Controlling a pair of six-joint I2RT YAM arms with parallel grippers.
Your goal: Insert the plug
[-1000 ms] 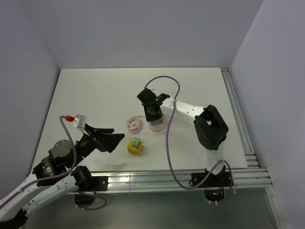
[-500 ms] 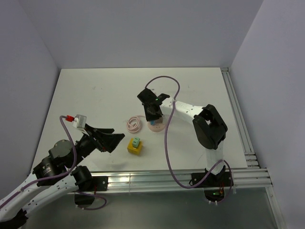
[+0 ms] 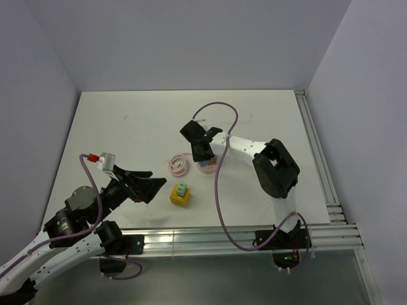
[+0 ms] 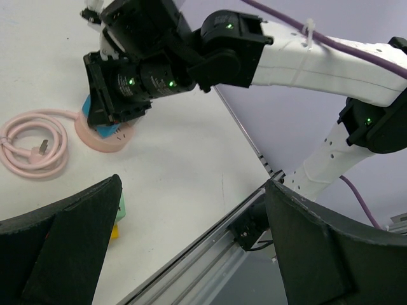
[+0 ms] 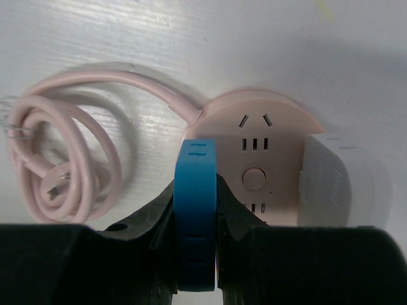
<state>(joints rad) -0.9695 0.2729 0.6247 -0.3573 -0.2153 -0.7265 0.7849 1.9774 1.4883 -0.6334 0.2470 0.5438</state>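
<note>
- While the two arms share one white table [image 3: 127, 121], only the right one is over the work; the left one is off to the near left.
- One blue plug [image 5: 196, 210] is in view, standing on edge as a narrow slab. The right gripper [image 3: 202, 151] pinches it, one black finger [image 5: 149, 232] pressed on each flat side.
- In the right wrist view the plug covers the left part of the socket's face. Whether its underside touches the face cannot be told.
- One round pink socket [image 5: 257, 136] lies flat on the table. Its face shows one round button in the middle, a group of slots above the button and more slots below.
- One whitish piece [image 5: 327, 184] sits along the socket's right edge. What it is cannot be told.
- One pink cord [image 5: 60, 149] leaves the socket at its upper left and lies in a loose coil of several loops just to the left. Its small connector rests inside the coil.
- One yellow block [image 3: 180, 197] with one green piece [image 3: 182, 189] on top stands nearer the arm bases. It is apart from the cord and the socket.
- The left gripper [image 3: 154, 180] has its jaws spread wide with nothing between them. It points toward the yellow block from the left and is clear of it.
- One purple cable [image 3: 222, 190] runs along the right arm.
</note>
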